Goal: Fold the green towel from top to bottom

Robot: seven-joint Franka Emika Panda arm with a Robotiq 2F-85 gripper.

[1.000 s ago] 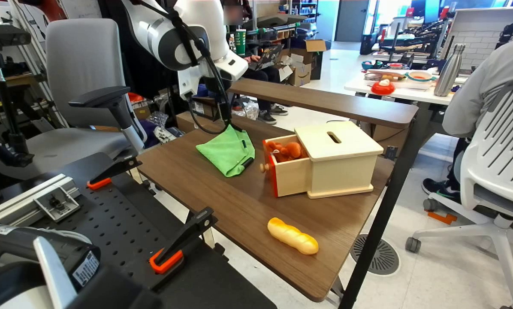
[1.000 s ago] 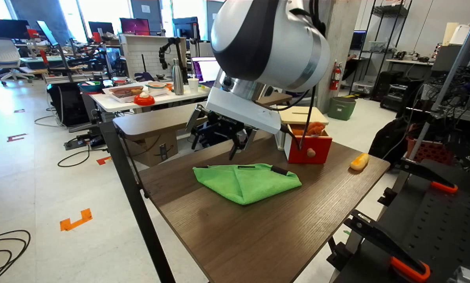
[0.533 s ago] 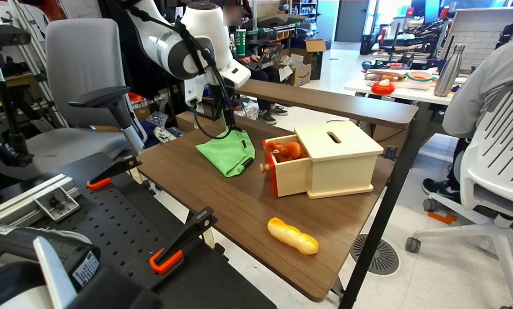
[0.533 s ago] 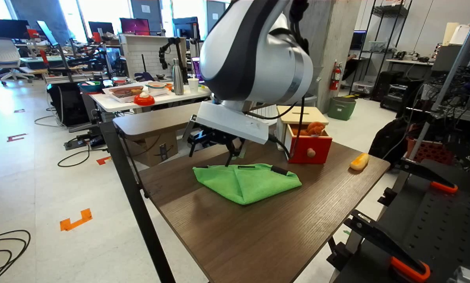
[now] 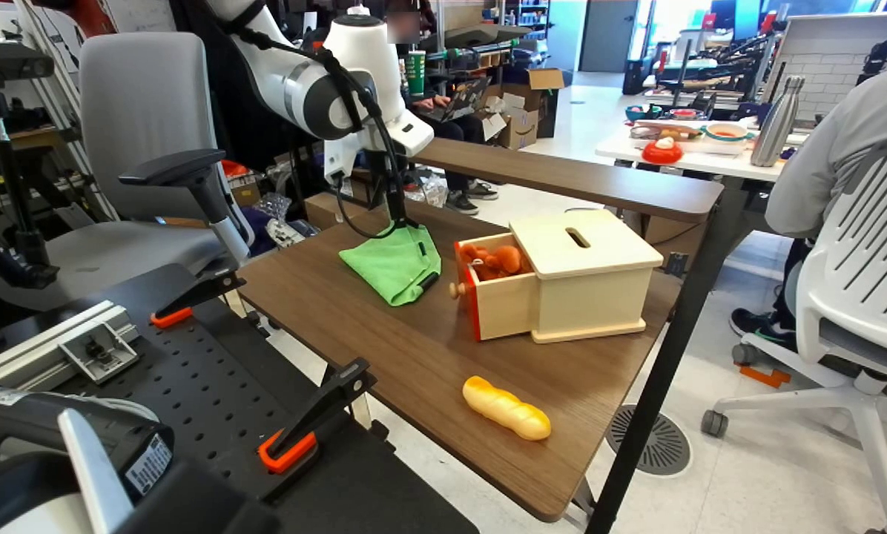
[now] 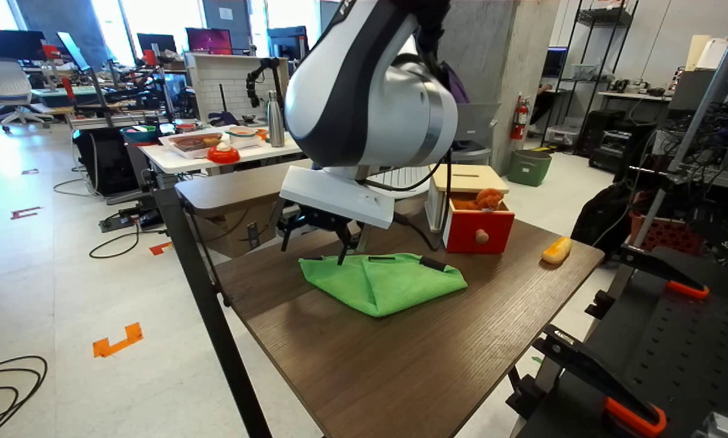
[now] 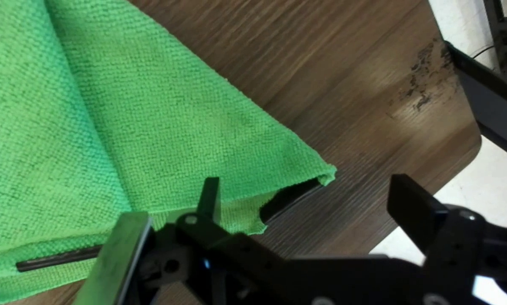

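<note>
The green towel (image 5: 391,271) lies rumpled and partly folded over on the brown table. It also shows in an exterior view (image 6: 394,283) and the wrist view (image 7: 181,123). Dark strips show along its edge. My gripper (image 6: 312,254) is open and empty, just above the towel's black-strip edge, near one corner. In the wrist view the jaws (image 7: 306,184) stand wide apart, one finger over the towel and the other over bare wood. The towel corner lies between them. Whether a finger touches the cloth I cannot tell. In an exterior view the fingers are mostly hidden by the cable.
A light wooden box (image 5: 592,282) with an open red-fronted drawer (image 6: 479,232) stands beside the towel. An orange plush thing (image 5: 497,261) lies in the drawer. A yellow bread-like object (image 5: 506,408) lies near a table end. The table's edge (image 7: 461,163) is close to the gripper.
My gripper has moved down and sideways, away from the box, to just above the towel's corner. The jaws remain open. The towel has not moved.
</note>
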